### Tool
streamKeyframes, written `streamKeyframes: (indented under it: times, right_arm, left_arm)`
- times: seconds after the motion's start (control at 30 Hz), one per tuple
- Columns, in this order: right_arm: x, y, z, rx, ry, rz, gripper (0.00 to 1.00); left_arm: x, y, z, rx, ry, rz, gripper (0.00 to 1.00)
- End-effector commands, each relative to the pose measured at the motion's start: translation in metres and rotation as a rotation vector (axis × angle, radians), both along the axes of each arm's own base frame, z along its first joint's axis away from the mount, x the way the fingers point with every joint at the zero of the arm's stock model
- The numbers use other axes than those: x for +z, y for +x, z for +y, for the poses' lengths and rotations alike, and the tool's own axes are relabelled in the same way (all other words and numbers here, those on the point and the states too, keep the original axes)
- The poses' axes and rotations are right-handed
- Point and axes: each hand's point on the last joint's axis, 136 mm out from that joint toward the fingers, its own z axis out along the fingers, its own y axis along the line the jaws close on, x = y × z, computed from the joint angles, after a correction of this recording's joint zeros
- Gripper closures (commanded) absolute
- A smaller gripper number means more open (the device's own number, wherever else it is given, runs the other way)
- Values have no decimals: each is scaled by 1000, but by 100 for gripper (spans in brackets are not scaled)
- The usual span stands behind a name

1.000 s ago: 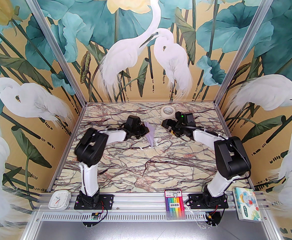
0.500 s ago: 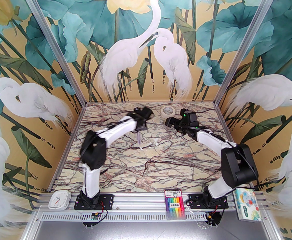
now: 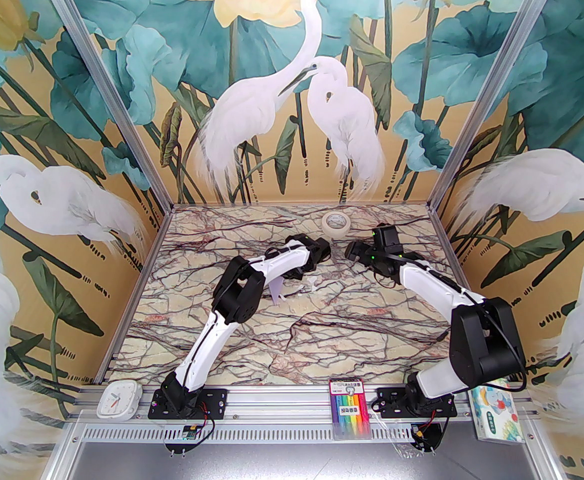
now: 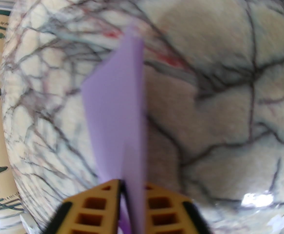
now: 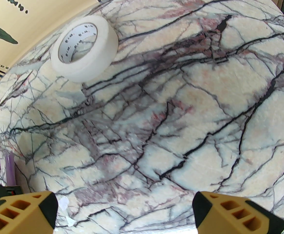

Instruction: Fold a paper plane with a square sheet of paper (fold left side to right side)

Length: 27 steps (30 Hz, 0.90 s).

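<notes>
Paper plane [image 4: 117,111] between near-closed left gripper [image 4: 132,186] jaws — grip unclear; left arm [image 3: 206,340] stretched forward; right gripper [image 5: 124,200] spread wide, empty.

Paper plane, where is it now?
In the left wrist view, the paper plane sticks out between the left gripper's fingers, above the marble table, near its middle.

Your paper plane [image 4: 117,111], a slim lavender dart, is folded flat. Its tail sits between the fingers of the left gripper [image 4: 132,184], nose outward.
</notes>
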Motion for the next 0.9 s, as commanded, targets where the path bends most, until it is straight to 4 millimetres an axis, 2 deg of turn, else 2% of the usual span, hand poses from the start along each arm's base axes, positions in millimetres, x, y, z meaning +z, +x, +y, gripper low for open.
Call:
streamKeyframes:
  times: [0.0, 0.03, 0.1, 0.17, 0.27, 0.4, 0.47, 0.53, 0.63, 0.73, 0.87]
  right_arm:
    - [3, -7, 9, 46, 40, -16, 1]
    - [3, -8, 13, 63, 61, -12, 1]
    - [2, -8, 23, 96, 107, -7, 1]
    - [0, -8, 35, 134, 161, 4, 0]
    - [-1, -8, 54, 190, 229, -1, 7]
    - [-3, -9, 82, 261, 251, 17, 14]
    - [-2, -10, 101, 311, 266, 24, 19]
    - [-3, -13, 119, 353, 285, 29, 26]
    - [-7, -16, 144, 406, 309, 47, 35]
    - [-14, -20, 167, 451, 336, 77, 44]
    - [-25, -22, 187, 481, 346, 113, 46]
  left_arm:
    - [-10, -5, -28, -2, -148, 53, 67]
    - [-9, -6, -35, -11, -189, 60, 61]
    - [2, -6, -43, -10, -252, 53, 56]
    - [20, -5, -53, -21, -344, 31, 44]
    - [55, -5, -62, -32, -504, -13, 29]
    - [79, -12, -55, -12, -697, -30, 25]
    - [86, -18, -42, 14, -783, -39, 28]
    - [85, -27, -27, 33, -833, -31, 35]
    - [73, -42, -8, 36, -868, -7, 55]
    - [58, -53, 0, 39, -913, 28, 76]
    - [43, -51, 1, 66, -980, 40, 81]
